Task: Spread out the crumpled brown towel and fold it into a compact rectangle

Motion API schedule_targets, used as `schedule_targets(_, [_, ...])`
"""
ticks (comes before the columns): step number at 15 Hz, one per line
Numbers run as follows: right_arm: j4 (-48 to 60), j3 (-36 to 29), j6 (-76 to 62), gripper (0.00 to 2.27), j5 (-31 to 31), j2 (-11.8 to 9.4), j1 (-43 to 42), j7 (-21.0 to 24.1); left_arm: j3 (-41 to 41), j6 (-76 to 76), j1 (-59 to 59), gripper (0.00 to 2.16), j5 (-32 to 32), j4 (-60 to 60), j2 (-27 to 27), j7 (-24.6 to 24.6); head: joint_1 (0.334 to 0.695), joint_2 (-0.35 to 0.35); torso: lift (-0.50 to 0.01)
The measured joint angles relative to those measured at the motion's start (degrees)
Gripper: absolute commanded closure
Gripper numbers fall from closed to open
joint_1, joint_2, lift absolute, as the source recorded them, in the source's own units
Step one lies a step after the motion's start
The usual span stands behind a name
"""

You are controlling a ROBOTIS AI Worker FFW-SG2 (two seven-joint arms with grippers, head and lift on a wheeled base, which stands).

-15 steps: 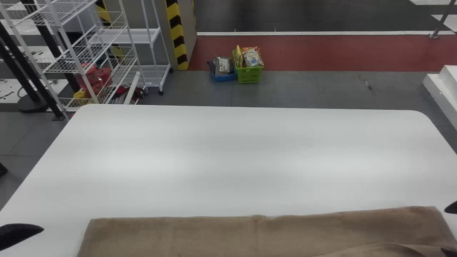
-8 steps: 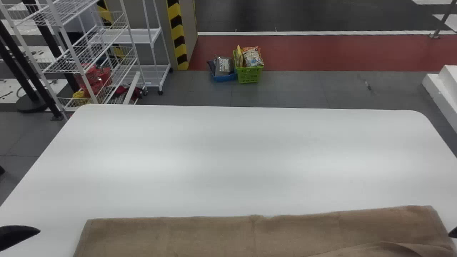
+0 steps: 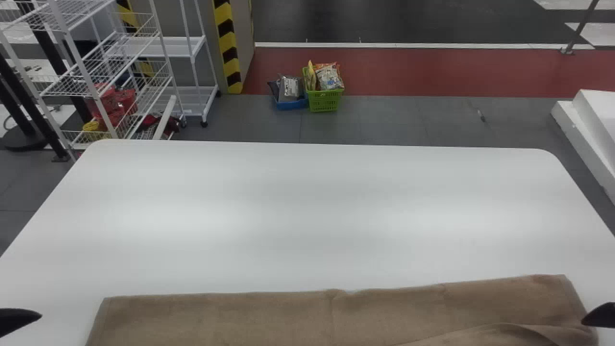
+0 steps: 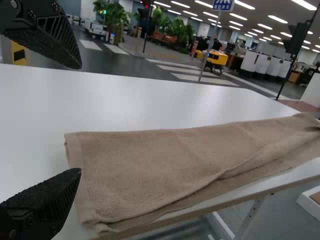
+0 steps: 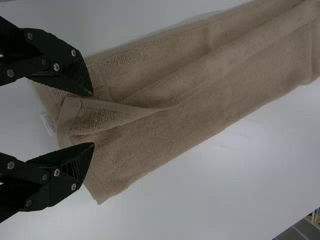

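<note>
At the head view's lower left edge, one finger of my left gripper (image 3: 19, 321) shows, left of the towel. My right gripper (image 3: 598, 315) is at the right edge, by the towel's right end. The brown towel (image 3: 269, 317) lies as a long folded strip along the near side of the table. In the left wrist view, my left gripper (image 4: 77, 120) stands open beside the towel's end (image 4: 150, 170), holding nothing. The right wrist view has my right gripper (image 5: 93, 119) open over the other end, where a corner flap (image 5: 105, 117) is turned over and creased.
The white table (image 3: 307, 206) stretches away beyond the towel. Past its far edge, a green basket (image 3: 325, 100) and a blue one (image 3: 291, 104) stand on the floor. A white wire rack (image 3: 110, 72) stands at the far left, a white block (image 3: 588, 129) at the right.
In the head view, the whole scene has shifted slightly left. Of the right gripper's two fingertips, one has dropped out at the edge; the other sits lower, closer to the towel's end.
</note>
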State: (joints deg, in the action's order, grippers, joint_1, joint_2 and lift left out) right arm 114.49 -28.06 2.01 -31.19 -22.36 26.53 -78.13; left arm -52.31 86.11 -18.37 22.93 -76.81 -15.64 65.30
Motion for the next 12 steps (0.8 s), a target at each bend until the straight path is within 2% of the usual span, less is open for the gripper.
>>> schedule_targets(7, [-2.0,1.8,0.1,0.71,-1.2,0.1,-1.0,0.0,0.0,0.1,0.0,0.09,0.0,0.6,-0.3,-0.1,0.695,0.041,-0.127])
schedule_targets(8, [-2.2,1.8,0.1,0.84,-1.2,0.1,-1.1,0.0,0.0,0.1,0.0,0.09,0.0,0.6,-0.3,-0.1,0.695,0.041,-0.127])
schedule_targets(12, [-2.4,1.8,0.3,0.93,-1.2,0.0,-1.3,0.0,0.0,0.1,0.0,0.09,0.0,0.7,-0.2,-0.1,0.695,0.037,-0.127])
